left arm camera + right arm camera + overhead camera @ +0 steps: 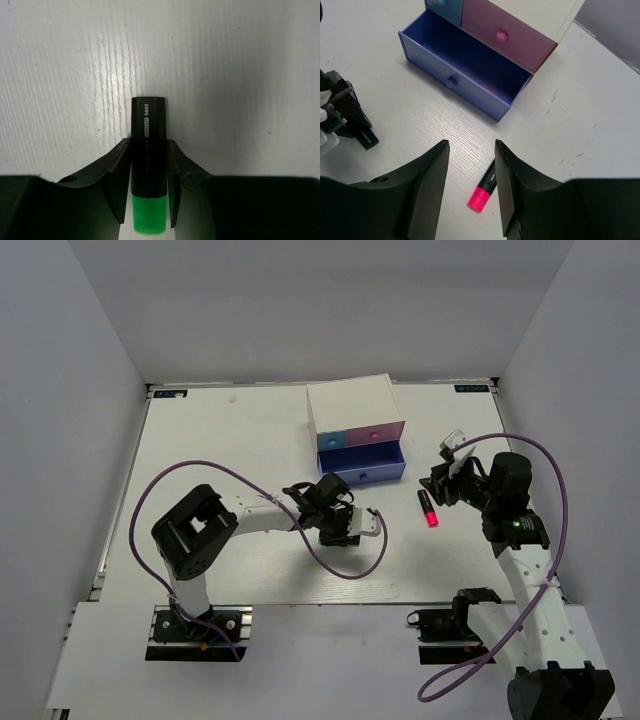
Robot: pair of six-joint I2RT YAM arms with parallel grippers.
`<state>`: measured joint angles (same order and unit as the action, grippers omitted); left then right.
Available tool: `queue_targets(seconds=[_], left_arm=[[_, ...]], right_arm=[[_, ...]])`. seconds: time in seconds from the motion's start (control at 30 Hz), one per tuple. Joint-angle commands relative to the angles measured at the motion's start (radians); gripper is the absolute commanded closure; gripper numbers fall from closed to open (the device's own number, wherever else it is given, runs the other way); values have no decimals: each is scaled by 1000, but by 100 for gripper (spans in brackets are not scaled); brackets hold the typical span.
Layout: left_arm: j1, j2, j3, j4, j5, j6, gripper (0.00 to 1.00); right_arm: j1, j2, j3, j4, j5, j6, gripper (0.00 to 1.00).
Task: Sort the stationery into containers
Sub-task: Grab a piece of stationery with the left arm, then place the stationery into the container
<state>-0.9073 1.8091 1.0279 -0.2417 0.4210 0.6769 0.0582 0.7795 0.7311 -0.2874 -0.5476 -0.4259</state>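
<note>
Two items for you: green-capped highlighter [148,165], smooth black barrel, clenched in left end effector [148,146]; pink-capped highlighter [428,510], on grained white bench [230,440], 4 o'clock from open periwinkle drawer [362,476]; right end effector [471,145] released.

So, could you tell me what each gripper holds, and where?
The left gripper clamps the green-capped highlighter by its black barrel, beside the cap; the right gripper holds nothing.
</note>
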Motion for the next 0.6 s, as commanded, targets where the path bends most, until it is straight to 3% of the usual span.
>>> queue_targets(seconds=[0.0, 0.07, 0.17, 0.57], left_arm=[[-12, -31, -5, -30, -105, 12, 69], [-2, -51, -5, -21, -114, -14, 70], [15, -62, 114, -82, -88, -37, 70], [24, -53, 356, -41, -179, -19, 78]], right_arm=[[-20, -11, -12, 19, -29, 9, 52], [-35, -23, -18, 25, -11, 9, 52], [-47, -48, -44, 42, 17, 7, 41], [-116, -82, -68, 37, -12, -4, 41]])
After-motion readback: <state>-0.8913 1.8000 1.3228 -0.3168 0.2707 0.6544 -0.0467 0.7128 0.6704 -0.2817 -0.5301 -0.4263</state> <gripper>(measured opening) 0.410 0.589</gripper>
